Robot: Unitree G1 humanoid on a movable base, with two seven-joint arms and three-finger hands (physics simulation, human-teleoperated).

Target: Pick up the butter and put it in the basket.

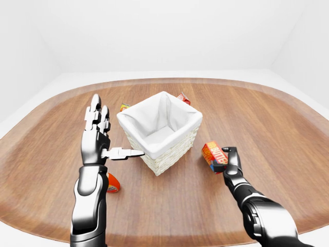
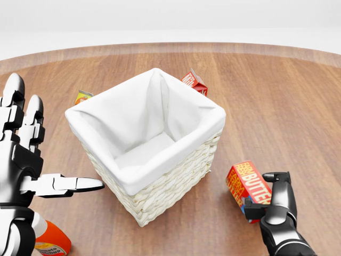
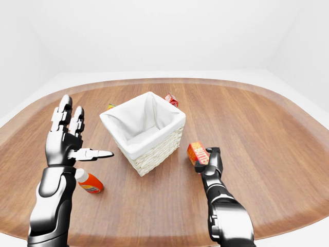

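The butter [image 2: 246, 183], a red and orange box with yellow lettering, is tilted just right of the basket, low in the head view. My right hand [image 2: 265, 194] is shut on its lower right end, fingers over the top and thumb underneath. A small shadow lies on the wood beside the box. The white-lined wicker basket [image 2: 171, 183] stands open in the middle, with nothing visible inside. My left hand [image 2: 53, 140] is held up left of the basket, fingers spread and thumb pointing at its wall, holding nothing.
A red carton [image 2: 194, 81] leans behind the basket's top right corner. A small yellow packet [image 2: 82, 96] lies at its upper left. An orange bottle [image 2: 51, 241] lies under my left arm. The round wooden table [image 2: 277, 106] ends in a curved rim.
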